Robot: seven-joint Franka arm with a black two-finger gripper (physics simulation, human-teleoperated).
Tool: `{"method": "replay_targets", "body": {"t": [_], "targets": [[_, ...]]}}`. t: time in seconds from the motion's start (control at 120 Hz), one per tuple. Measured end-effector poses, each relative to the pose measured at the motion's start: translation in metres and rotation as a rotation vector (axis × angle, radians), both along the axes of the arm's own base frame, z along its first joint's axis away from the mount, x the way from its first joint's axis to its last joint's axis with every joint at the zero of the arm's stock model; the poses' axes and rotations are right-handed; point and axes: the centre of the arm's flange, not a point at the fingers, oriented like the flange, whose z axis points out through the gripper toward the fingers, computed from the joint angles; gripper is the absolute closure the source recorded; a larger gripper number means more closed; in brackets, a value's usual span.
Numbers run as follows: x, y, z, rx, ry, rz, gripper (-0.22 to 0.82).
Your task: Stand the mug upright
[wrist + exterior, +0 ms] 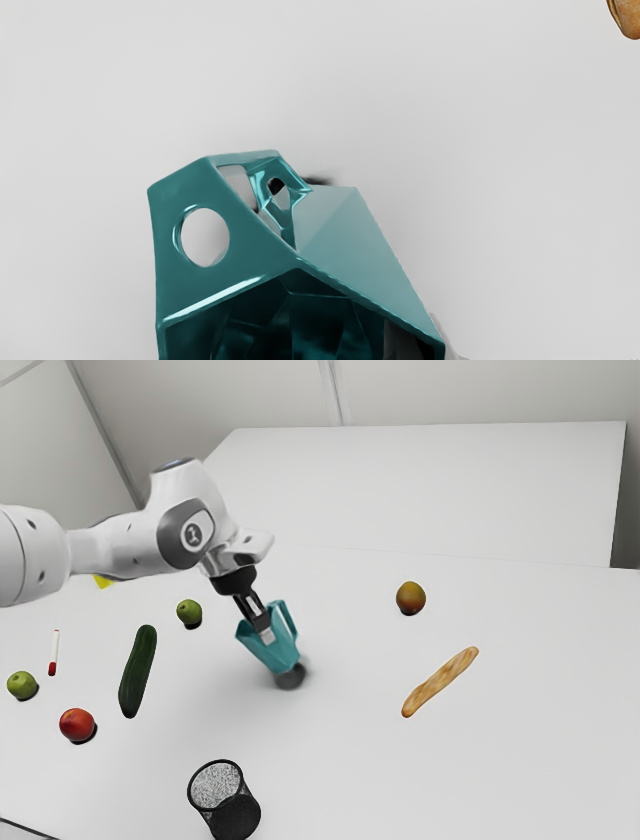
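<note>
mug: tilted, base lowermost | gripper: pinching its wall between both fingers | bread: exterior view's right of mug | cucumber: exterior view's left of mug

We see the teal, faceted mug with its angular handle. It is tilted, not upright, its open mouth up toward the exterior view's left, its wall between our gripper's fingers, over the bench.

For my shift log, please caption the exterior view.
Gripper closed on the wall of a tilted teal mug, baguette lying apart on the white table.
</note>
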Motion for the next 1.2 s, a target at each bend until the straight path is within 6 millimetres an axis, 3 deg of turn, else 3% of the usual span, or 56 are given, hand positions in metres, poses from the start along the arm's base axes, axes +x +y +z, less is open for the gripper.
{"method": "replay_targets", "body": {"t": [0.175, 0.433, 0.667, 0.942, 1.033, 1.2], "targets": [[-0.017, -0.010, 0.001, 0.164, -0.013, 0.023, 0.78], [-0.030, -0.028, -0.022, 0.350, -0.013, 0.064, 0.78], [-0.038, -0.044, -0.042, 0.388, -0.029, 0.145, 0.78], [-0.042, -0.060, -0.042, 0.391, -0.045, 0.243, 0.50], [-0.044, -0.064, -0.038, 0.395, -0.051, 0.273, 0.33], [-0.043, -0.054, -0.006, 0.408, -0.101, 0.362, 0.15]]}}
